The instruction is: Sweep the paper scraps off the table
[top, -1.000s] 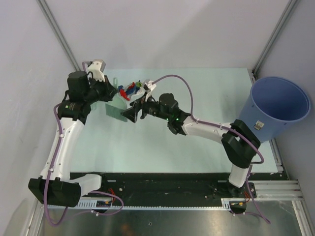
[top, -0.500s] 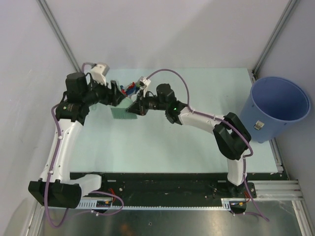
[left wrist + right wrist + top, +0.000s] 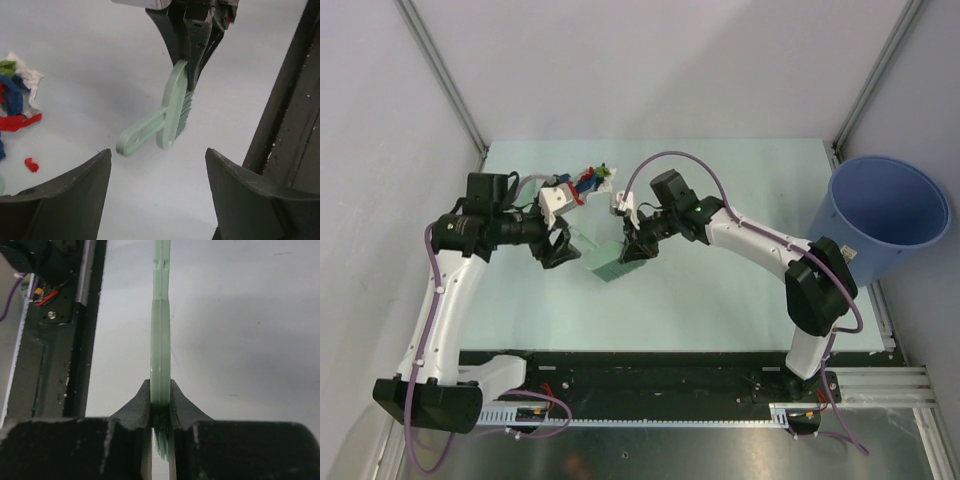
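The sweeping step is judged to be in hand, with no scrap yet cleared. One pale green hand brush (image 3: 172,112) is clamped by the right pincer (image 3: 634,247); in the right wrist view the jaws are seen closed tight on its flat body, with the bristles pointing back towards the camera. The left pincer (image 3: 556,248) is held wide apart and nothing is gripped in it.

The paper scraps (image 3: 588,181) are gathered in one small heap of red, blue, green and white bits on the worktop (image 3: 740,290), towards its far edge, beyond both pincers and apart from the brush. One stray red bit (image 3: 31,164) is seen lying apart from the heap. The bits inside the heap cannot be counted.

For the next move, the brush would probably need to be carried behind the heap and lowered until its bristles meet the worktop. One blue bucket (image 3: 885,215) is seen at the right edge, well apart.
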`<control>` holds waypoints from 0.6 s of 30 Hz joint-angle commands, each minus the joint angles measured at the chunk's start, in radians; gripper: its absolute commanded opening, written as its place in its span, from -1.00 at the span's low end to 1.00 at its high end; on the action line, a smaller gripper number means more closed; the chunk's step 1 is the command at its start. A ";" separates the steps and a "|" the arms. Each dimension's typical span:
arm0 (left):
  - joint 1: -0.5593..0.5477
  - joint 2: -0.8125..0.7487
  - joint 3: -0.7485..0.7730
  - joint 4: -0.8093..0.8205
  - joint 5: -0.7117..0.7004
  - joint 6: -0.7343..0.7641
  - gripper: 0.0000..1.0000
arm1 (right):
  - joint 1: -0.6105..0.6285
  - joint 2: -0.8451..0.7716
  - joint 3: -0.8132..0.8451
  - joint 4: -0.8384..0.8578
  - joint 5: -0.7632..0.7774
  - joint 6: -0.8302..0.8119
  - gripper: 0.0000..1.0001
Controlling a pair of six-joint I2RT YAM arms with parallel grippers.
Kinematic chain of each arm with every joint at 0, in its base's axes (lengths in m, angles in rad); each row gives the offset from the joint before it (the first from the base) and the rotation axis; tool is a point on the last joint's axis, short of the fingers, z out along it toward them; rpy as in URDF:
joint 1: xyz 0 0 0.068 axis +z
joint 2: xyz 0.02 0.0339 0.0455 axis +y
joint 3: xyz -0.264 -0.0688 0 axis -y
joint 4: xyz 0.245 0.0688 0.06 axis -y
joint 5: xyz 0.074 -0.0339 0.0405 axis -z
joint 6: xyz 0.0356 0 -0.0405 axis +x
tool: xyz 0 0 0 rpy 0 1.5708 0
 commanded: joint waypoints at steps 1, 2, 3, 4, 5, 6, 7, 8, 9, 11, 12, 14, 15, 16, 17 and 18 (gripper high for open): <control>0.004 0.024 0.101 -0.087 0.097 0.091 0.57 | -0.004 -0.051 0.034 -0.029 -0.073 -0.047 -1.00; 0.017 0.045 0.117 -0.087 0.092 0.068 0.61 | -0.010 -0.050 0.034 -0.031 -0.080 -0.038 -1.00; 0.031 0.056 0.137 -0.087 0.087 0.063 0.63 | -0.019 -0.050 0.035 -0.032 -0.076 -0.022 -1.00; 0.057 0.065 0.142 -0.087 0.081 0.063 0.64 | -0.022 -0.050 0.035 -0.038 -0.067 -0.022 -1.00; 0.070 0.092 0.146 -0.084 0.081 0.063 0.64 | -0.025 -0.050 0.034 -0.046 -0.058 -0.022 -1.00; 0.086 0.106 0.149 -0.081 0.081 0.054 0.64 | -0.031 -0.051 0.035 -0.067 -0.048 -0.028 -1.00; 0.101 0.123 0.155 -0.074 0.081 0.045 0.61 | -0.033 -0.054 0.034 -0.078 -0.042 -0.034 -1.00; 0.135 0.143 0.159 -0.069 0.080 0.025 0.59 | -0.040 -0.056 0.032 -0.088 -0.035 -0.037 -1.00; 0.149 0.177 0.162 -0.063 0.077 0.017 0.59 | -0.045 -0.059 0.032 -0.103 -0.027 -0.039 -1.00; 0.178 0.212 0.163 -0.031 0.040 -0.016 0.65 | -0.069 -0.067 0.023 -0.106 -0.012 -0.022 -1.00; 0.184 0.244 0.153 -0.006 -0.003 -0.050 0.67 | -0.083 -0.077 0.020 -0.105 0.010 -0.015 -1.00; 0.181 0.267 0.131 0.113 -0.166 -0.171 0.66 | -0.115 -0.088 0.002 -0.089 0.054 0.018 -1.00; 0.180 0.286 0.098 0.165 -0.228 -0.208 0.65 | -0.125 -0.097 -0.007 -0.083 0.071 0.030 -1.00; 0.176 0.295 0.081 0.264 -0.289 -0.236 0.62 | -0.141 -0.116 -0.015 -0.078 0.085 0.036 -1.00; 0.167 0.307 0.062 0.312 -0.446 -0.263 0.60 | -0.149 -0.129 -0.024 -0.065 0.099 0.045 -1.00; 0.135 0.317 0.029 0.359 -0.528 -0.270 0.58 | -0.154 -0.142 -0.050 -0.052 0.102 0.050 -1.00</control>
